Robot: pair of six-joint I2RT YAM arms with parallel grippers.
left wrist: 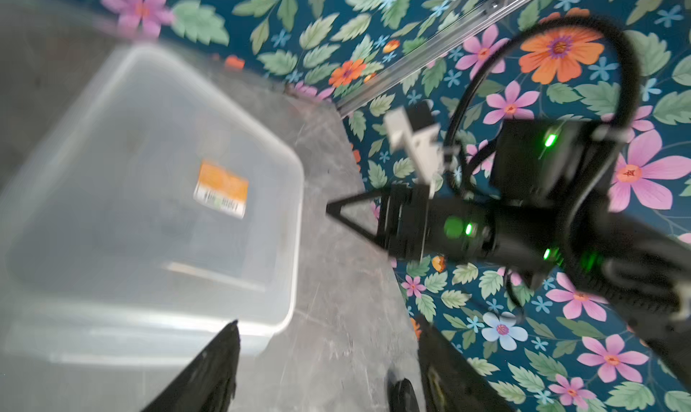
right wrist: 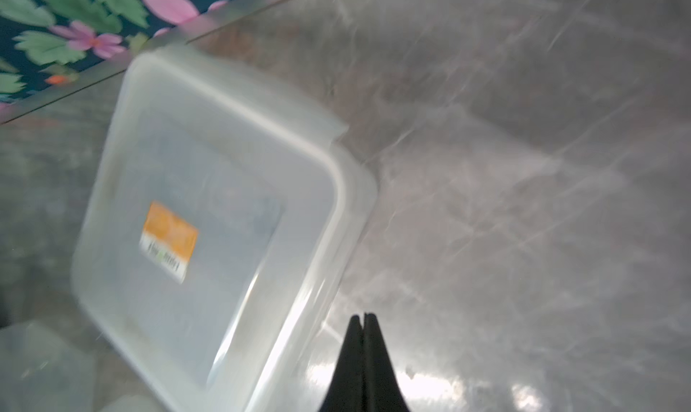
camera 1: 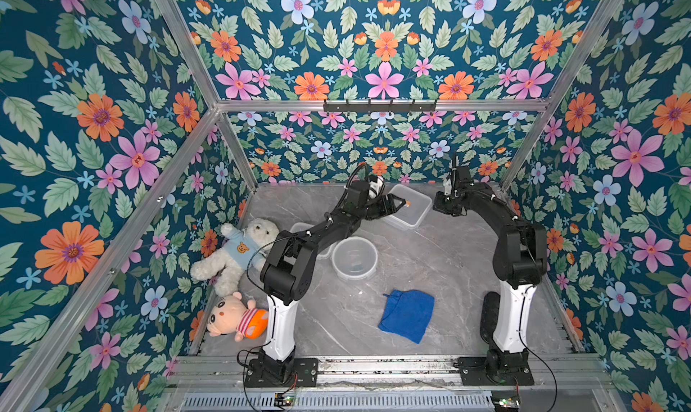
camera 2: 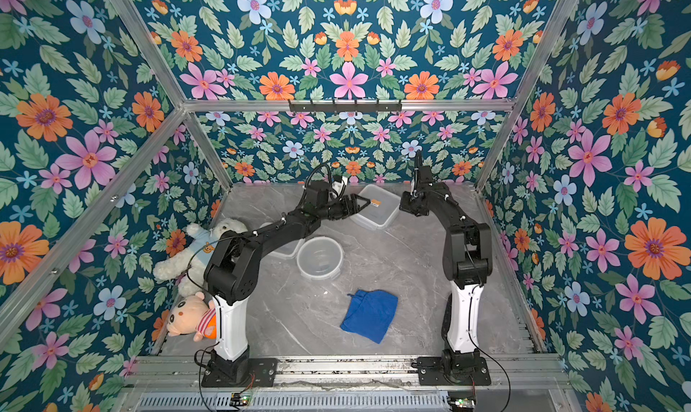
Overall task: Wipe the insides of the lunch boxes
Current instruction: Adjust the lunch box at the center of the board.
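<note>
Top views: sq box sits open side up at the back of the grey surface, near the rear wall. Left tool hangs over its near-left edge w/ nothing in it. Round tub is mid-surface and empty. Rect tub is just beside it, mostly hidden under the left arm. Blue cloth lies toward the front, well apart from all three boxes & both tools. Teddy & doll lie along the left edge. Same layout in both top views.

Left wrist: blurred. Left tool's fingers are spread wide, gripping nothing, one in front of a sq box corner. Orange label shows on the box base. Right tool is just beside the box, tip toward its side; contact can't tell.

Right wrist: right tool is pressed together w/ nothing btwn, above bare surface, just beside the sq box rim.
</note>
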